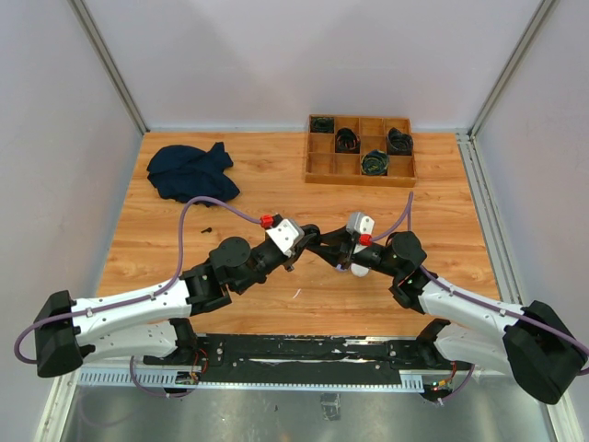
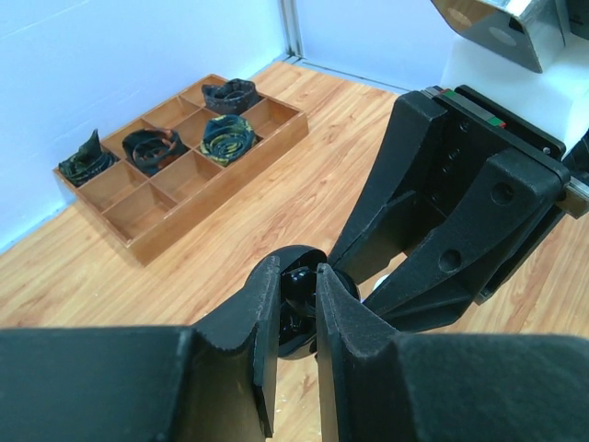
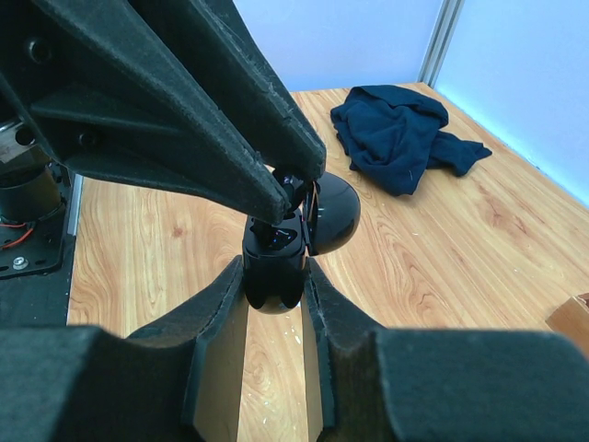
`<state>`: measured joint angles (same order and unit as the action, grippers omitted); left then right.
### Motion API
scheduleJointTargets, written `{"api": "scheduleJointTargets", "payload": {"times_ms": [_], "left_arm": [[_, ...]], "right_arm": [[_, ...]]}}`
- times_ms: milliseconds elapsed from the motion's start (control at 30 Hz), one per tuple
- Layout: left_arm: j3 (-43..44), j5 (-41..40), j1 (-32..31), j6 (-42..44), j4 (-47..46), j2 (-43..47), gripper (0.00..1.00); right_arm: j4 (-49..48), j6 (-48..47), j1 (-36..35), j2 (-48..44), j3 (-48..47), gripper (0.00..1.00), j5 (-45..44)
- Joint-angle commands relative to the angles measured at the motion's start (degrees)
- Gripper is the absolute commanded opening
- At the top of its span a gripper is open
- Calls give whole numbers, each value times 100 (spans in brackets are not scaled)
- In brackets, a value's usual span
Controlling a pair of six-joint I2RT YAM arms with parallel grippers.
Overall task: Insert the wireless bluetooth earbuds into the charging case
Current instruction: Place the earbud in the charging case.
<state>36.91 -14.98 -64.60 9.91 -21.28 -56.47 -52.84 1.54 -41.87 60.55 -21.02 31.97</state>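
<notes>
progress: one black earbud (image 3: 293, 193) sits at the mouth of the open charging case (image 3: 272, 293); it is likely not yet seated.
left gripper (image 2: 296, 281): pinched together on the earbud.
right gripper (image 3: 274, 276): clamped on the case, above the middle of the tabletop (image 1: 276, 193).
tray (image 1: 359, 180), far right: rolled-up cloths (image 1: 374, 163) in four of its compartments.

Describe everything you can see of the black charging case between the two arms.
The black charging case is glossy, rounded and plastic-looking, its domed lid swung open sideways. It hangs above the wooden table, the right tool shut on its lower body. The left tool has its closed tips at the case's open top; what they hold is hidden.
</notes>
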Motion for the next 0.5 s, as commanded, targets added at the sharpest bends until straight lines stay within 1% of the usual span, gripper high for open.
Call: {"api": "scheduleJointTargets", "payload": {"times_ms": [0,100,267,467], "left_arm": [[25,127,-86,182,-176,-72,21],[21,220,-89,218,-166,-96,23],[23,326,-90,254,-156,-170,31],[57,419,-90,180,-166,-139,36]], "right_arm": [[-315,48,-19,-128,-98,5,93],[-316,40,-14,-158,-81,5,66],[-319,22,5,-200,-50,5,73],[-360,27,12,-176,-18,5,124]]}}
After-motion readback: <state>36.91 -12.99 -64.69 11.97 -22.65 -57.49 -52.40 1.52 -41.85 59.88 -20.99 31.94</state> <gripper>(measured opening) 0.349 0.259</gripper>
